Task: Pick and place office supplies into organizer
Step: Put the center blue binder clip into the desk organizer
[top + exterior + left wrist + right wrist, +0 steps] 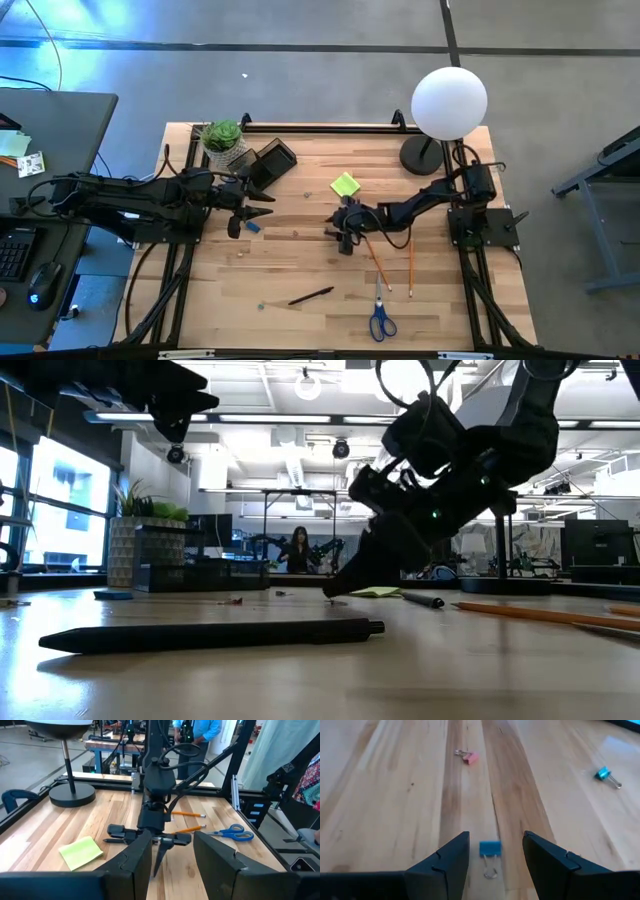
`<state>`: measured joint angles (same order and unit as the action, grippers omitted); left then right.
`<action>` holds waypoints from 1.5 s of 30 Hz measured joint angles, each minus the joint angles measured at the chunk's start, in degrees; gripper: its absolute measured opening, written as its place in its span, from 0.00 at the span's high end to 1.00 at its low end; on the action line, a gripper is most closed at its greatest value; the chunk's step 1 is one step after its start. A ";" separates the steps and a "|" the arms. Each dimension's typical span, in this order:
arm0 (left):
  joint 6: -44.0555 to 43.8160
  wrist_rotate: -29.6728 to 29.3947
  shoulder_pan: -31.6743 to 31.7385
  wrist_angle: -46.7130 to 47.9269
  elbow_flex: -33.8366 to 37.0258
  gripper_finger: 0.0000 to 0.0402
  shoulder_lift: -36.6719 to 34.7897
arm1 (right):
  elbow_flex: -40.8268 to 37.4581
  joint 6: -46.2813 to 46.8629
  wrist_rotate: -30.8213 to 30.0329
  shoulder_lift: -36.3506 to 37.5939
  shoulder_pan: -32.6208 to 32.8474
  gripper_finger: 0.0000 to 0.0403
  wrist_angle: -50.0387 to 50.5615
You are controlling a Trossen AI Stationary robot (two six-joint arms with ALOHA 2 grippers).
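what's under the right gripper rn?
A blue binder clip lies on the wooden table, between the fingers of the open right gripper. Anything beneath the fingers themselves is covered.

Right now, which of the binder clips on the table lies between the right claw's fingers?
The blue binder clip with its wire handles toward the camera; the pink clip and the teal clip lie farther off.

I see a light wooden table (300, 280) carrying a yellow-green sticky pad (345, 185) at centre, two pencils (378, 265) and blue scissors (381, 322) lower right, and a dark pen (311, 295) lower centre. At the upper edge stand the organizer (271, 160), a potted plant (224, 140) and the lamp base (424, 155).
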<state>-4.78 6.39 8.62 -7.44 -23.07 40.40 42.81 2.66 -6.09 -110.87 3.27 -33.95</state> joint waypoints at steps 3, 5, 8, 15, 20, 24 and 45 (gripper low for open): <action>0.00 0.00 0.00 0.00 0.00 0.67 0.00 | 0.00 -0.09 -0.16 -0.04 -0.02 0.55 -0.08; 0.04 0.00 0.00 0.00 0.00 0.67 0.00 | 0.00 -0.11 0.39 -0.07 0.00 0.55 0.45; 0.07 0.00 0.00 0.00 0.00 0.67 0.00 | 0.00 -0.11 0.39 -0.08 0.00 0.55 1.93; 0.04 0.00 0.00 0.00 0.00 0.67 0.00 | 0.00 -0.11 0.38 -0.09 -0.02 0.55 1.93; 0.04 0.00 0.00 0.00 0.00 0.67 0.00 | 0.00 -0.15 0.33 -0.09 -0.02 0.55 1.97; 0.04 -0.02 0.00 0.04 0.00 0.67 0.00 | 0.00 -0.61 0.33 -0.09 -0.02 0.55 1.96; 0.02 -3.06 0.00 1.62 0.00 0.67 0.00 | 0.00 2.45 0.70 -0.09 0.02 0.55 1.33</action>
<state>-4.75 3.33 8.62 -5.82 -23.07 40.40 42.81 5.10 -5.39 -110.96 3.29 -32.62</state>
